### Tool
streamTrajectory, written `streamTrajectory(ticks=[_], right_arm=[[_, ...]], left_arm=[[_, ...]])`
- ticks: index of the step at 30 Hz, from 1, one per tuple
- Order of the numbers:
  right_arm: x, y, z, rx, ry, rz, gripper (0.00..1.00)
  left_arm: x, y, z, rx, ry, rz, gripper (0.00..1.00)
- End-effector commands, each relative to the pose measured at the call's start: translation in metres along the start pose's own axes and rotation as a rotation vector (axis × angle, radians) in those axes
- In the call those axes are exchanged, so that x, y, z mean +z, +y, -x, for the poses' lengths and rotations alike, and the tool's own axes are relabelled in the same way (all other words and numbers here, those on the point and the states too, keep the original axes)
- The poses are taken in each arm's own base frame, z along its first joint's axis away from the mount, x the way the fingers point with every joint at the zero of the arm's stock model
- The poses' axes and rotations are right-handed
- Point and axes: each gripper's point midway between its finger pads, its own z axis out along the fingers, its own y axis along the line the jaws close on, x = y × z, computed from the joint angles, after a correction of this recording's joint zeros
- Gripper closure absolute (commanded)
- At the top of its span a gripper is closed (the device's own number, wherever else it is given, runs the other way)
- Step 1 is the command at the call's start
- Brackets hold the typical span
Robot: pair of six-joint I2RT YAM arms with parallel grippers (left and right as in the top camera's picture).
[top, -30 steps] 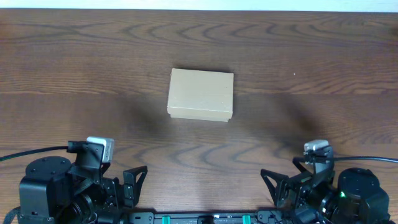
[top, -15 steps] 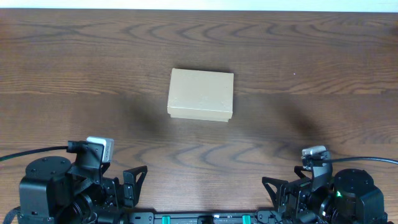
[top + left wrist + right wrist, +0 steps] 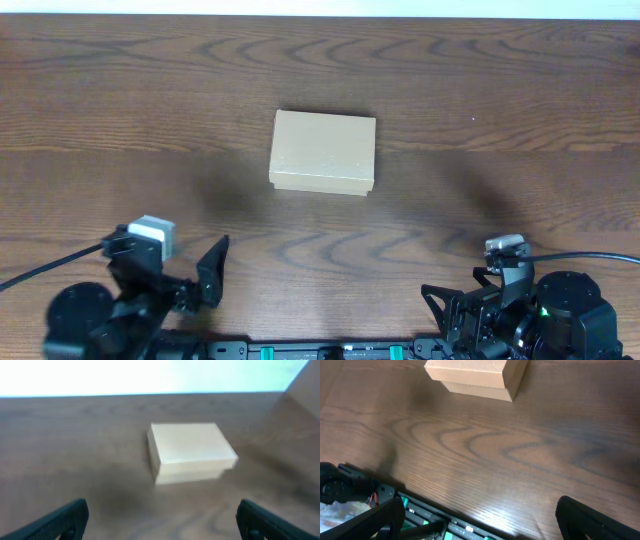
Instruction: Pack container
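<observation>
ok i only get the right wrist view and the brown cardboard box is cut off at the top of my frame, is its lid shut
Observer: yes, overhead shows the whole small rectangular brown cardboard box, fitted lid on.
Operator: where's the left tool
Observer: the left tool is open and holds nothing, back at the robot's side of the dark wooden table.
Operator: is it aimed at the box
Observer: yes, its wrist view has the box ahead, roughly centred in front of the tool and apart from it.
</observation>
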Motion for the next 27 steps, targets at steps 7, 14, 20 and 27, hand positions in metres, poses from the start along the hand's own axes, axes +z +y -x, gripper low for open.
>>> streamTrajectory(ticks=[7,14,20,27], right_arm=[[-0.001,0.002,-0.002,0.000,0.004,0.009,0.01],[-0.001,0.001,-0.002,0.000,0.004,0.009,0.01],[-0.001,0.001,-0.002,0.000,0.004,0.009,0.01],[-0.001,0.002,-0.002,0.000,0.004,0.009,0.01]], left_arm=[[0.076,0.026,-0.086,0.075,-0.014,0.018,0.05],[0.088,0.043,-0.119,0.051,-0.028,0.074,0.05],[0.088,0.050,-0.129,0.036,-0.033,0.102,0.05],[0.092,0.054,-0.141,0.031,-0.005,0.118,0.05]])
